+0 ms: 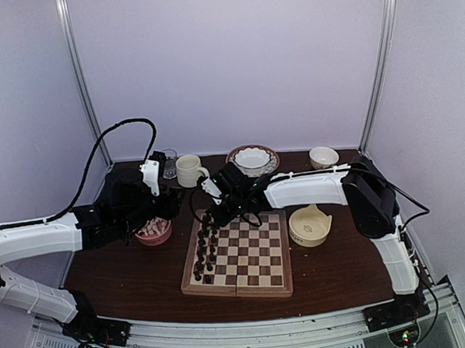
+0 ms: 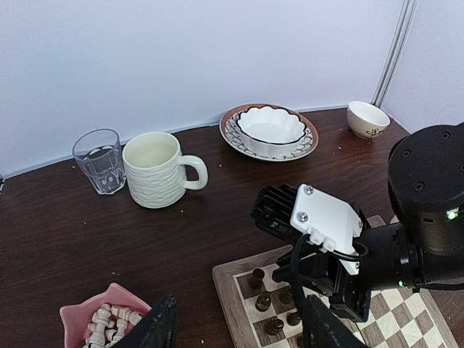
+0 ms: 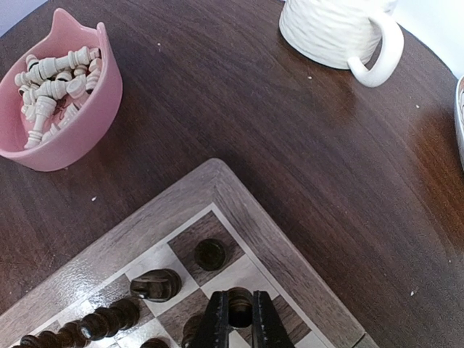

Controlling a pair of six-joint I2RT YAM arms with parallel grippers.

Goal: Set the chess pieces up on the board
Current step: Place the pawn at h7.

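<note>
The board (image 1: 246,281) lies at the table's middle, and its corner also shows in the right wrist view (image 3: 239,199). Several dark chess pieces (image 1: 205,252) stand in its two left columns. My right gripper (image 3: 240,319) is shut on a dark piece (image 3: 240,304) standing on a square one over from the far left corner, next to a corner piece (image 3: 210,254) and a knight (image 3: 154,284). My left gripper (image 2: 239,332) is open and empty, held between a pink bowl (image 2: 80,313) of cream pieces (image 3: 51,76) and the board's corner (image 2: 230,299).
A cream mug (image 1: 189,170), a glass (image 1: 169,163), a patterned plate holding a white bowl (image 1: 252,159) and a small bowl (image 1: 324,157) line the back. A yellow bowl (image 1: 310,225) sits right of the board. The right arm (image 2: 428,210) reaches across the board.
</note>
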